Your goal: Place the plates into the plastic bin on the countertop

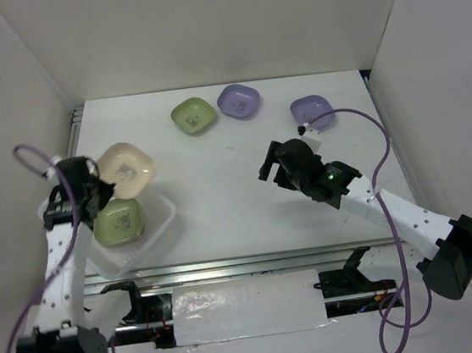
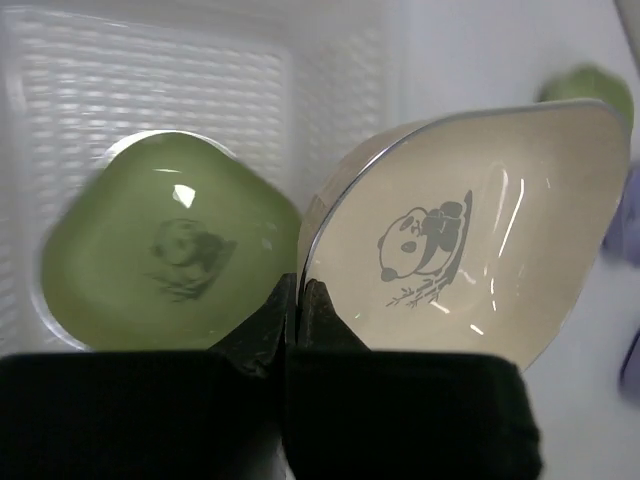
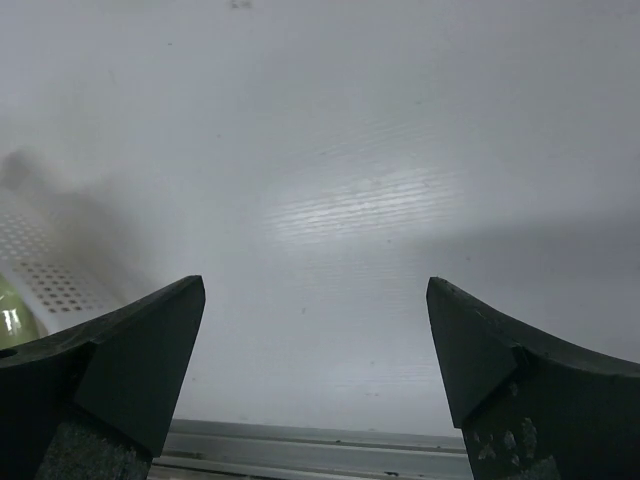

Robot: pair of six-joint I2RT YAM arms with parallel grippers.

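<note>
left gripper (image 2: 295, 300) clenched on rim of cream panda plate (image 1: 126, 168), tilted at far corner of plastic bin (image 1: 163, 226) | bin green plate (image 1: 119, 221) lies inside | right gripper (image 1: 273, 165) spread wide, grasping nothing, above countertop (image 1: 222, 204) | far green plate (image 1: 193, 116), two purple plates (image 1: 238, 100) (image 1: 310, 110) on the countertop's far side

Plate (image 1: 118, 222) inside bin (image 1: 168, 211), near left.

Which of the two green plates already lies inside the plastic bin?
The nearer green plate, lying in the bin at left; the other green plate sits on the bare countertop farther back.
</note>
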